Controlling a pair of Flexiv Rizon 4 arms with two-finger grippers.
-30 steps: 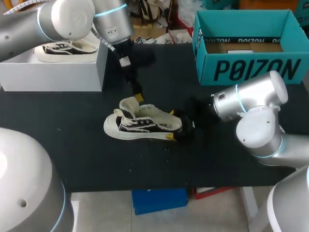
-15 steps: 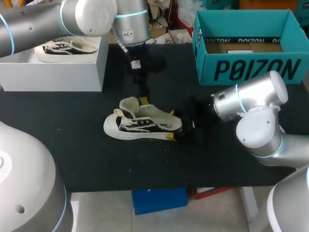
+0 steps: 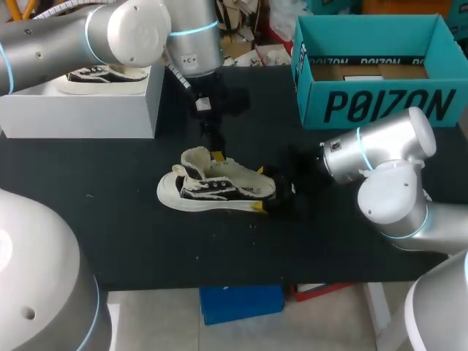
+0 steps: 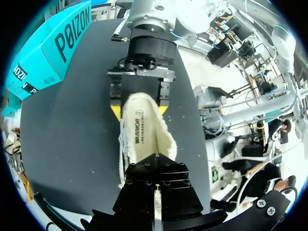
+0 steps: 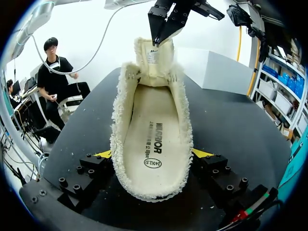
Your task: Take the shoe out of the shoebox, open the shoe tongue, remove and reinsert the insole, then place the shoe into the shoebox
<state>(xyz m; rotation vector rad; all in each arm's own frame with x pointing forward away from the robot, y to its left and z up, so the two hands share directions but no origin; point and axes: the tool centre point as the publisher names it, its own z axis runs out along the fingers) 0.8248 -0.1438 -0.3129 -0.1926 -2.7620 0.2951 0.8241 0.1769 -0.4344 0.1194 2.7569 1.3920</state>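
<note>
1. The shoe (image 3: 216,186) is out of its box. It lies on its sole on the table (image 3: 146,234), toe toward my left, between the white box (image 3: 80,110) and the teal box (image 3: 380,106) and well apart from both.
2. The right gripper (image 3: 259,189) is clamped on the shoe's heel, with one yellow tip on each side. I judge that it is steadying the shoe.
3. The tongue (image 5: 153,55) stands pulled up and toward the toe, so the mouth of the shoe gapes wide. That step looks done.
4. The insole (image 5: 149,139) lies flat inside the shoe with no edge lifted. The views do not show whether it has been out and back. I judge that its removal is yet to come.
5. The left gripper (image 3: 216,152) hangs just above the shoe's mouth, near the tongue. It is clenched, but I cannot tell whether it touches the tongue.
6. By my reading, what is left is to lift the insole out, slide it back in, and set the shoe into the shoebox.
7. The white box holds another shoe (image 3: 102,73), and no shoe shows in the teal box. I cannot tell which box this shoe belongs in.
</note>
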